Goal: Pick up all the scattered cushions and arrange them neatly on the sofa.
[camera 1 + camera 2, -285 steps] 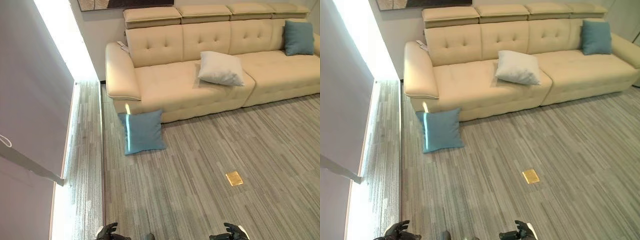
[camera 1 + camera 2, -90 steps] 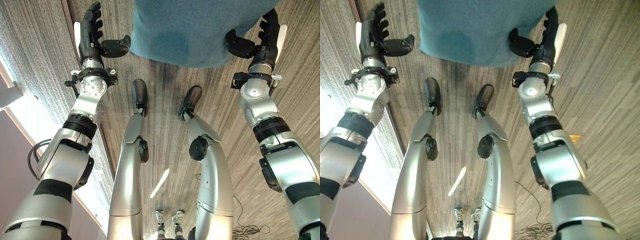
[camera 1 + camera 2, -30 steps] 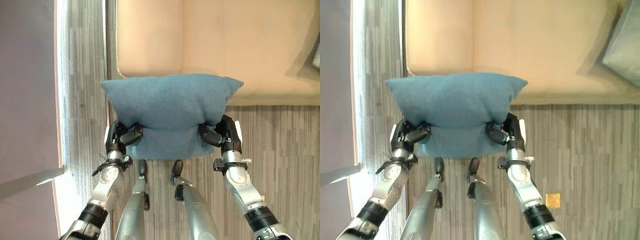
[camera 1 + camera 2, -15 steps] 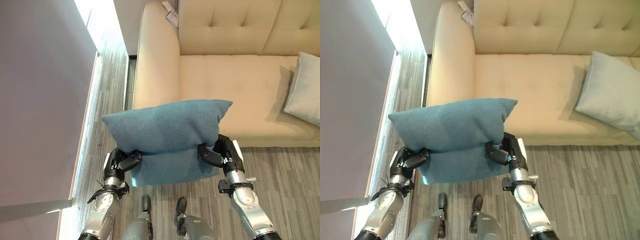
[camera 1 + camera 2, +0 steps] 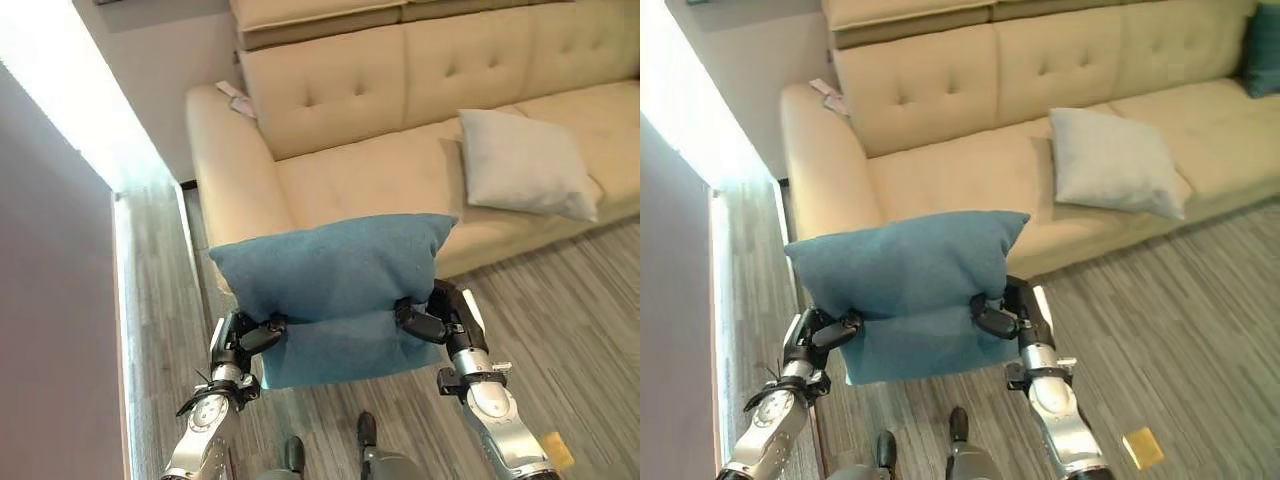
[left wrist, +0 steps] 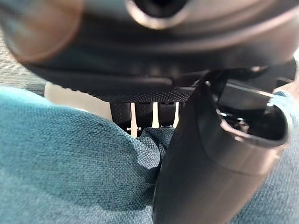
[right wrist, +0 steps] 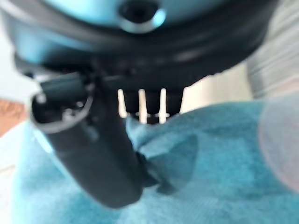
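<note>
**Teal cushion held up in both hands before the sofa's left arm**

The square teal fabric cushion (image 5: 335, 285) is off the floor, carried between the two hands in front of the robot. The left hand (image 5: 243, 340) pinches the cushion's left side, thumb pressed into the cloth with the fingers (image 6: 142, 112) behind it, as its wrist view shows. The right hand (image 5: 437, 315) pinches the right side in the same way, its thumb (image 7: 100, 154) dug into a fold of the fabric. The cushion sags over both hands, its top edge bulging above the thumbs and its lower part hanging below them.

Beyond it stands the cream tufted leather sofa (image 5: 340, 180), its rounded left armrest (image 5: 225, 170) just past the cushion's far left corner. A pale grey square cushion (image 5: 520, 165) lies on the seat to the right, tilted toward the seat's front edge. Another teal cushion (image 5: 1265, 35) shows at the far right against the backrest. A small pale tag (image 5: 238, 98) lies on top of the armrest by the backrest; any print on it is too small to read. A small brass floor plate (image 5: 1142, 447) sits in the grey striped carpet (image 5: 580, 300) at the near right.

Compared with half a second ago, the view has swung up and to the right, so more of the backrest and the whole grey cushion are in sight; the grip on the teal cushion is unchanged.
</note>
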